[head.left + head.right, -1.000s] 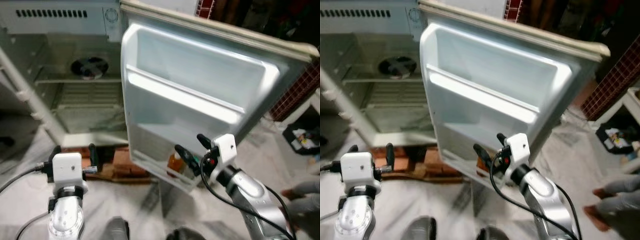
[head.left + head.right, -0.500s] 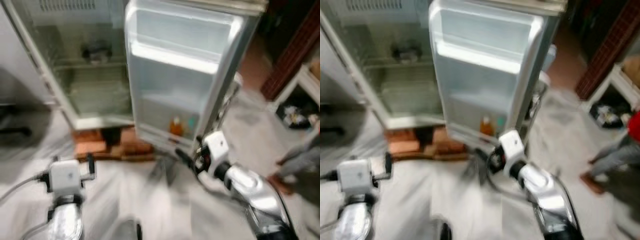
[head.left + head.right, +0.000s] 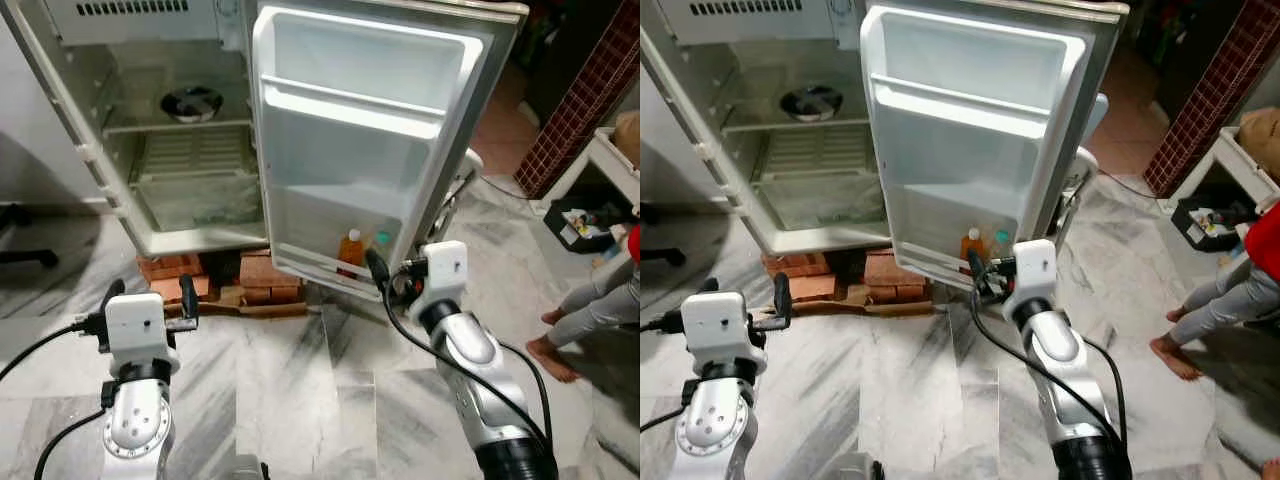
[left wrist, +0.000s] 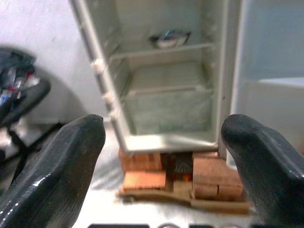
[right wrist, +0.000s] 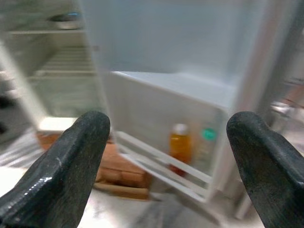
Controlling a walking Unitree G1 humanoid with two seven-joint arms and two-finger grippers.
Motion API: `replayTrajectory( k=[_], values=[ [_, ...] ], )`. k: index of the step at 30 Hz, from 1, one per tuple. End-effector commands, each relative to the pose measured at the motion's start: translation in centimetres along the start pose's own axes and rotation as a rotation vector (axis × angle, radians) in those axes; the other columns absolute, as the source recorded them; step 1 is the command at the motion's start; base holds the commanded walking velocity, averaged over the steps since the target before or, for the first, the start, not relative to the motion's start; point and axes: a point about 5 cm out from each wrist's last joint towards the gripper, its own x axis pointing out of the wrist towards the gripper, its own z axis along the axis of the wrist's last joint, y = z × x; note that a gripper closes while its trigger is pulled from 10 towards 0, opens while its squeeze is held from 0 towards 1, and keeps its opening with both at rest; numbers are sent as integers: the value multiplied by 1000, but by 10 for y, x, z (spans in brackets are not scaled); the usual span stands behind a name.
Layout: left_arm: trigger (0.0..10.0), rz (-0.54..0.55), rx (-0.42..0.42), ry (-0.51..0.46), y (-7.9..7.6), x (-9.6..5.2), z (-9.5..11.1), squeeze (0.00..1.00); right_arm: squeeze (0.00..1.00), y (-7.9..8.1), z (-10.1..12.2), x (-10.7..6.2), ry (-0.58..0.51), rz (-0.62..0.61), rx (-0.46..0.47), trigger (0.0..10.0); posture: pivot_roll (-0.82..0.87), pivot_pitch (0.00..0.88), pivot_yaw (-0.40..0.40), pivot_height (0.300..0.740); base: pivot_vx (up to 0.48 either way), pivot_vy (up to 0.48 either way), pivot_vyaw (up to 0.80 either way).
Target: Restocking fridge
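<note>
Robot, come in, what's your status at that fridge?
Both grippers open, empty: left gripper low before fridge, right gripper facing door shelf. Orange bottle and green-capped bottle stocked there. Person's legs on right.

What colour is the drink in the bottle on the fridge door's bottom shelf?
Orange, with a white cap; the bottle shows best in the right wrist view.

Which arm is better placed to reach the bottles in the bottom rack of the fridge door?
Right. The right gripper hangs open just before the door's bottom rack, facing the orange bottle. The left gripper faces the fridge's main compartment.
</note>
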Motion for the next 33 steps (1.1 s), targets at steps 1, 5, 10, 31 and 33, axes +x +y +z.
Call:
replayTrajectory(
  k=[1,5,10,31,33],
  values=[
    [10000,35,-18,31,4,-1,-7,0,0,-16,1,0,-4,-108,3,10000,42,36,-18,740,0,0,0],
    [10000,40,7,0,3,4,-4,0,0,-24,0,2,-13,-165,9,10000,34,33,-18,740,0,0,0],
    [10000,50,1,-6,4,8,-2,0,0,-23,3,7,-14,-194,-36,10000,37,55,-22,740,0,0,0],
    [10000,-13,-30,-3,-1,12,1,0,0,-23,8,19,86,39,-59,10000,27,90,7,740,0,0,0],
    [10000,-29,-25,-31,-2,14,5,0,0,-21,12,21,49,33,-64,10000,40,75,-17,740,0,0,0]
  ],
)
